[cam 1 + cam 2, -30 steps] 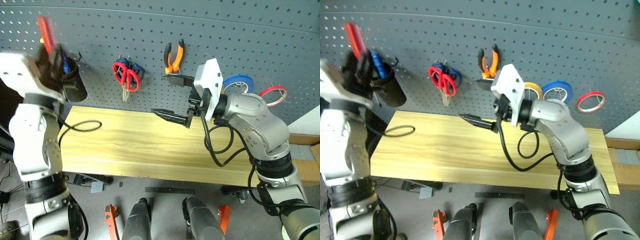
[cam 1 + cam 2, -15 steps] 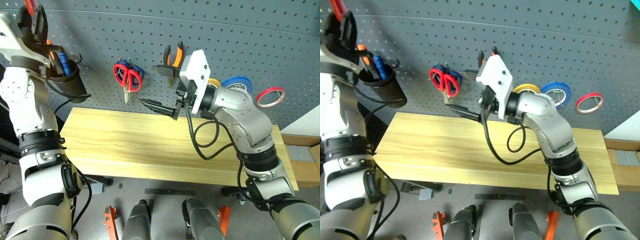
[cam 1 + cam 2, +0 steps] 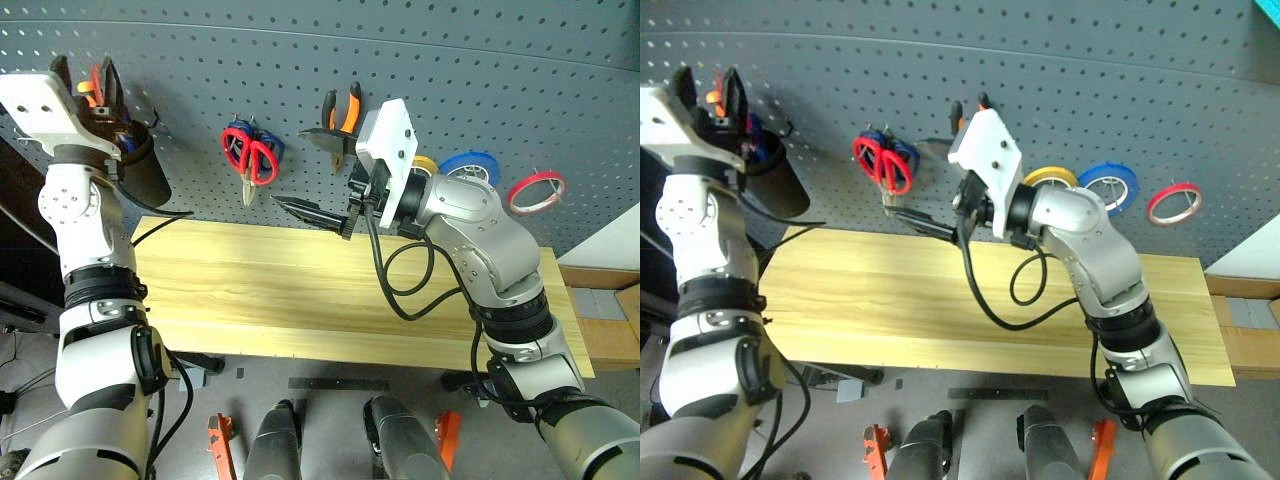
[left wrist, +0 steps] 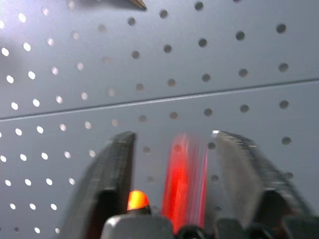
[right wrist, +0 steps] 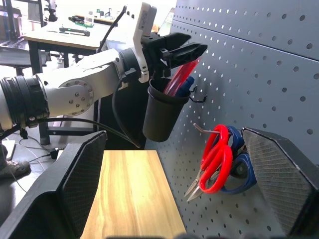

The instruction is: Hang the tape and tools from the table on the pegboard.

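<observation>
- Upper left: left gripper (image 3: 88, 82) stands spread around the red screwdriver (image 5: 180, 75), which sits in the black cup (image 3: 140, 172).
- Right gripper (image 3: 312, 178), centre, wide, empty.
- Next, probably: lift left arm clear.

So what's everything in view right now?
pegboard: one, dark grey, behind the table
table: one, light wood
cup: one, black, hooked on the pegboard
screwdriver: one, clear red, in the cup
other drivers: orange and blue, in the cup
red scissors: one, hung
blue scissors: one, behind the red pair
pliers: one, orange and black, hung
tape: yellow, blue, red, hung
left claw: open around the red screwdriver
right claw: open, empty, by the scissors
</observation>
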`<state>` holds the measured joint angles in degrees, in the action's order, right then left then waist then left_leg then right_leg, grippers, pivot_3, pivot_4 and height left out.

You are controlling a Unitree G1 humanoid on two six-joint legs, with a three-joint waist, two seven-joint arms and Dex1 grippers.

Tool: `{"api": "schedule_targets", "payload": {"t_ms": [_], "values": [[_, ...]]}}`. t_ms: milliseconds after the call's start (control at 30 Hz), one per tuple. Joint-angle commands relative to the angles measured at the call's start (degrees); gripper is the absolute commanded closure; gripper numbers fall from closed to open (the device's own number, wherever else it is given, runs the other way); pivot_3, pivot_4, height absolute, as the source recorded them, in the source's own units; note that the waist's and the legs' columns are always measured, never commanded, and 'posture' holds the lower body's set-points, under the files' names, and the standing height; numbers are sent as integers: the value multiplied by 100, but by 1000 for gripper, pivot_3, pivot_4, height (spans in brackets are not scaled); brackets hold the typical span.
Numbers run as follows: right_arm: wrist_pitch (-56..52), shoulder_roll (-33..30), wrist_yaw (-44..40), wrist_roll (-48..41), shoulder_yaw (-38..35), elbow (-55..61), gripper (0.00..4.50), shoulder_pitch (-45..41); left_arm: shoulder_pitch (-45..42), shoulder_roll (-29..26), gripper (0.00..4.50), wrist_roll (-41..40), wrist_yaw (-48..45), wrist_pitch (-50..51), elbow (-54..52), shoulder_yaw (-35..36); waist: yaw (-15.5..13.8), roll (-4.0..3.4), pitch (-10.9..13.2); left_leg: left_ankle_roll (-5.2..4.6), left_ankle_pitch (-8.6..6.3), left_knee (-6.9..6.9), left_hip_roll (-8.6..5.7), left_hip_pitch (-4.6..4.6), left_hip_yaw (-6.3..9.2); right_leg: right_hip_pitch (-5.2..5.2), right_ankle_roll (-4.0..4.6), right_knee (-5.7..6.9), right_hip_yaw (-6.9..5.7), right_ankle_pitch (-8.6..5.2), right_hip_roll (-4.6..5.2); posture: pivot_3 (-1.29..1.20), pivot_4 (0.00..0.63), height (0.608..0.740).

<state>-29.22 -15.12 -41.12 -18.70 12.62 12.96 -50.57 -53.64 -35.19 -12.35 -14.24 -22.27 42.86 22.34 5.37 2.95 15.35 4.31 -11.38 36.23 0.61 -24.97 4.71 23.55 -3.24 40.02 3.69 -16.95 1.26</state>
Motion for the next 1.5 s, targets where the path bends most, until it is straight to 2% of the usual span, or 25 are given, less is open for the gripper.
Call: {"api": "schedule_targets", "payload": {"t_ms": [33, 67, 200, 367, 567, 633, 700, 867, 1000, 1033, 1133, 1233, 1333, 1433, 1500], "values": [[87, -14, -21, 2, -45, 202, 0, -84, -76, -103, 192, -93, 81, -155, -442, 108, 20, 1, -1, 0, 0, 1, 0, 0, 0, 0, 0, 1, 0, 0, 0, -109, 156, 740], [95, -28, -28, 5, -54, 207, 0, -82, -69, -73, 30, -122, 77, -132, -580, 100, 25, 1, -2, 0, 0, 2, 0, 0, 1, 0, 0, 2, -1, 0, 0, -112, 154, 740], [94, -86, -14, -38, -162, 267, 0, -71, -30, 91, 30, -268, 17, 171, -1434, -44, 31, 15, -27, 1, 0, 7, 0, -1, 2, -1, 0, 3, -1, 0, 1, -119, 145, 740], [-158, -286, -45, -425, -556, 561, 0, 70, 324, 341, 30, -717, -753, 1401, -3049, -763, 30, 15, -117, 1, 1, 10, 0, -2, 3, -4, 0, 4, 0, 0, 5, -119, 138, 740], [-451, -877, -91, -624, -793, 1020, 0, 759, 1854, 168, 30, -1723, -1754, 3729, -4969, -1490, 183, -38, -277, -6, -3, 11, 0, 14, -3, -23, 0, 3, 10, 0, 1, -110, 125, 740], [-425, -1084, -3, -512, -839, 1110, 0, 1143, 2447, 129, 30, -1857, -1741, 4370, -5530, -1653, 249, -51, -329, -22, -9, 12, 3, 18, 1, -26, 1, 6, 13, 0, -6, -109, 117, 740], [-413, -1135, 185, -474, -914, 1183, 0, 1472, 2846, 213, 30, -1604, -1417, 4620, -5844, -1737, 288, -60, -352, -24, -10, 13, 6, 27, 0, -33, 2, 12, 19, -1, -13, -111, 111, 740], [114, -1214, 535, 47, -861, 1209, 0, 2732, 3558, 686, 30, -1387, -450, 5403, -6087, -1658, 257, -79, -449, -26, -9, 42, 4, 43, 3, -42, 3, 57, 24, -4, -21, -112, 91, 740], [780, -972, 877, 567, -668, 800, 0, 3669, 4296, 1126, 30, -961, -63, 5084, -5821, -1711, 262, -80, -595, -26, -10, 69, -4, 53, -11, -48, 2, 80, 41, -3, -20, -112, 68, 740], [933, -872, 1014, 673, -678, 655, 0, 3823, 4394, 1273, 30, -854, 131, 5014, -5691, -1634, 258, -80, -599, -27, -11, 67, -2, 81, -10, -79, 3, 76, 40, -4, -21, -107, 60, 740], [1465, -533, 1664, 1132, -797, 19, 0, 4143, 4690, 1407, 30, -90, 744, 4594, -5020, -1619, 254, -81, -630, -29, -10, 63, -2, 165, -11, -164, 0, 62, 39, -15, -25, -91, 47, 740], [1871, -249, 2194, 1443, -909, -552, 0, 4299, 4888, 1564, 30, 213, 1096, 4358, -4514, -1510, 257, -87, -751, -31, -9, 53, 5, 235, -14, -235, -11, 42, 41, -28, -31, -84, 37, 740], [2088, -56, 2449, 1474, -1071, -1091, 0, 4379, 4909, 1649, 30, 386, 1173, 4047, -4392, -1481, 234, -85, -803, -31, -8, 55, 4, 240, -13, -247, 5, 32, 42, -33, -31, -73, 21, 740], [2272, 76, 2562, 1418, -1244, -1607, 0, 4398, 4837, 1757, 30, 370, 1260, 3924, -4175, -1276, 131, -94, -931, -31, -9, 50, 4, 226, -11, -245, -20, 6, 38, -16, -30, -61, 2, 740], [2434, 124, 2585, 1421, -1299, -1876, 0, 4375, 4807, 1721, 30, 443, 1284, 3777, -4054, -1200, 86, -103, -1019, -31, -9, 39, 2, 223, -13, -245, 1, -11, 39, -2, -28, -53, 0, 740]]}}
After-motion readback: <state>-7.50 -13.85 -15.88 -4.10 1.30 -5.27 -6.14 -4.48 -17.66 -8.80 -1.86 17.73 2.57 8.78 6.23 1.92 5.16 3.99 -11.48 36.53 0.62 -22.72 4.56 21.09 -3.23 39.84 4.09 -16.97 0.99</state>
